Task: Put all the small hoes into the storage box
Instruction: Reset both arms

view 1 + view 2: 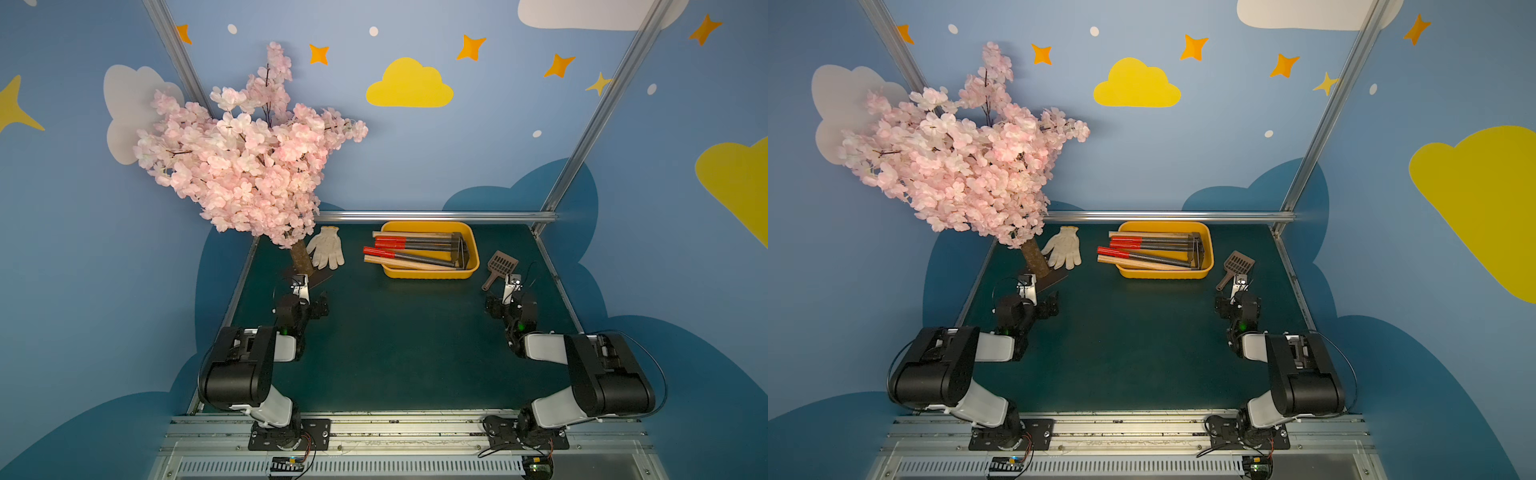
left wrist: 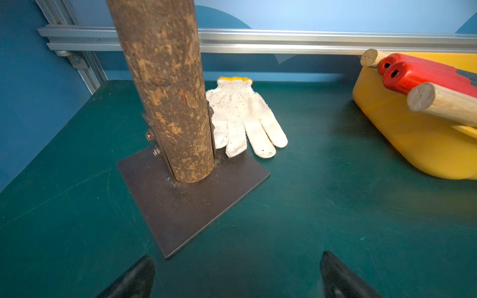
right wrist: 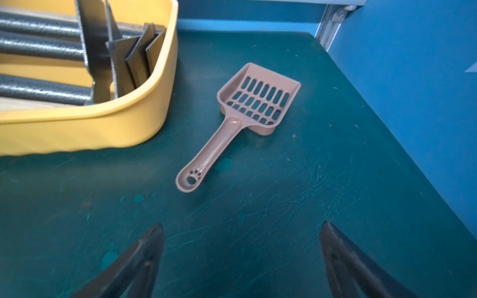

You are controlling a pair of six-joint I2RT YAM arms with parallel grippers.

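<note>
Yellow-orange plastic, the shallow rectangular storage box (image 1: 428,273) is sitting at the far edge of the dark green table mat (image 1: 395,345) in both top views. The small hoes (image 1: 419,248), red-gripped or bare wood and seemingly five, are lying inside it with their handle ends jutting over its left rim. A white knitted work glove (image 1: 327,248) is lying to its left and a brown slotted plastic scoop (image 1: 501,265) to its right.

From the left wrist, the left gripper (image 2: 237,255) is standing spread and empty before a rusty-brown tree trunk (image 2: 165,90), which the glove is touching.

From the right wrist, the right gripper (image 3: 242,223) is likewise gaping, grasping nothing, with the scoop lying ahead just beside the box corner.
</note>
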